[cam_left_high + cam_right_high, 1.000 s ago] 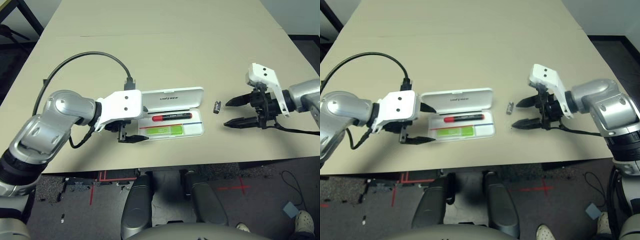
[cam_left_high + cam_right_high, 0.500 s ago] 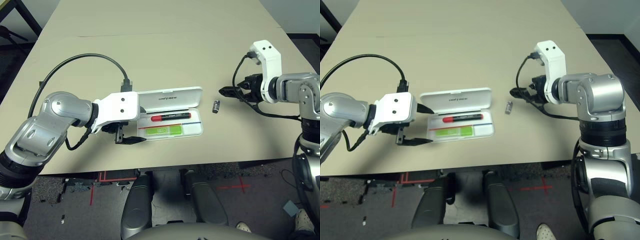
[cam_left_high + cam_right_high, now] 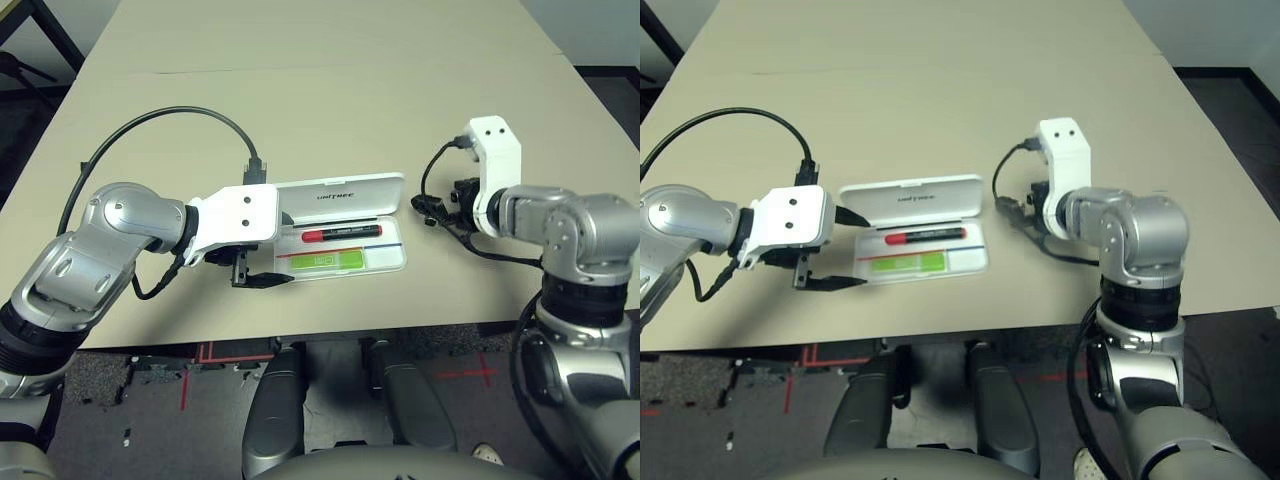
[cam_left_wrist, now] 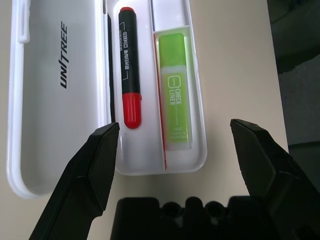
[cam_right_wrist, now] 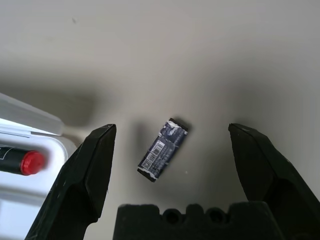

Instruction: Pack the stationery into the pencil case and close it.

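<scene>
The pencil case (image 3: 374, 259) looks smooth, glossy plastic; the table (image 3: 330, 120) matt; the forearms (image 3: 590, 222) shiny metal.

left claw (image 4: 175, 125) spread open, right claw (image 5: 172, 127) open, pointing down

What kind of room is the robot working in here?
Probably a robotics lab or workshop: a large bare-topped table, red tape marks on the dark floor, and black cabling along the robot's arms.
</scene>
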Controlling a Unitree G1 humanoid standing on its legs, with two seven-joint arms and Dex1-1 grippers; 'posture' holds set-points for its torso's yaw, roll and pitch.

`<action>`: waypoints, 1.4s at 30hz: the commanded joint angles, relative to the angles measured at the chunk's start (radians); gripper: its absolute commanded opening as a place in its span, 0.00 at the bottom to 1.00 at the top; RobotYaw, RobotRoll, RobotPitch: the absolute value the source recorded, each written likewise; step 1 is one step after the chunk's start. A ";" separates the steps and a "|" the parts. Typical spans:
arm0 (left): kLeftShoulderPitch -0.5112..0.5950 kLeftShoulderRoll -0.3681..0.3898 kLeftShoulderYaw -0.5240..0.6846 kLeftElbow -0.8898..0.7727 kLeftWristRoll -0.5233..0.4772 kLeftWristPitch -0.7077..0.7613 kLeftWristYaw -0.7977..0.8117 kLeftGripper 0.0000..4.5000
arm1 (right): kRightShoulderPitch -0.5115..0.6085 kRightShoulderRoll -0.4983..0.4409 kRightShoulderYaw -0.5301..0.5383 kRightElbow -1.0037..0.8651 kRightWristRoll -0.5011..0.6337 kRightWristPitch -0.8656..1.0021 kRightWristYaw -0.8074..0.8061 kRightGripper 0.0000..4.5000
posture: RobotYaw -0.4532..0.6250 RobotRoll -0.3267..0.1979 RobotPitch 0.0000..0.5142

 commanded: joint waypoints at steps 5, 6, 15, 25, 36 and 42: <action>-0.003 -0.010 -0.020 0.000 0.009 -0.015 0.005 0.99 | 0.109 0.058 -0.005 -0.087 -0.027 0.000 -0.073 1.00 | 0.45 0.62 0.45; -0.003 -0.011 -0.020 0.000 0.009 -0.016 0.005 0.99 | 0.115 0.063 -0.005 -0.089 -0.028 -0.002 -0.078 1.00 | 0.45 0.62 0.45; -0.008 -0.019 -0.025 0.001 0.012 -0.016 0.013 0.99 | 0.129 0.127 0.004 -0.033 -0.045 -0.089 -0.132 1.00 | 0.46 0.62 0.45; -0.009 -0.026 -0.031 -0.007 0.014 -0.012 0.021 0.99 | 0.129 0.150 0.023 0.021 -0.047 -0.134 -0.151 1.00 | 0.47 0.62 0.44; -0.005 -0.025 -0.032 -0.009 0.018 -0.011 0.025 0.99 | 0.124 0.161 0.013 0.000 -0.039 -0.055 -0.153 1.00 | 0.49 0.62 0.43; -0.003 -0.032 -0.036 -0.009 0.022 -0.012 0.028 0.99 | 0.113 0.162 0.006 -0.021 -0.035 -0.005 -0.145 1.00 | 0.49 0.62 0.43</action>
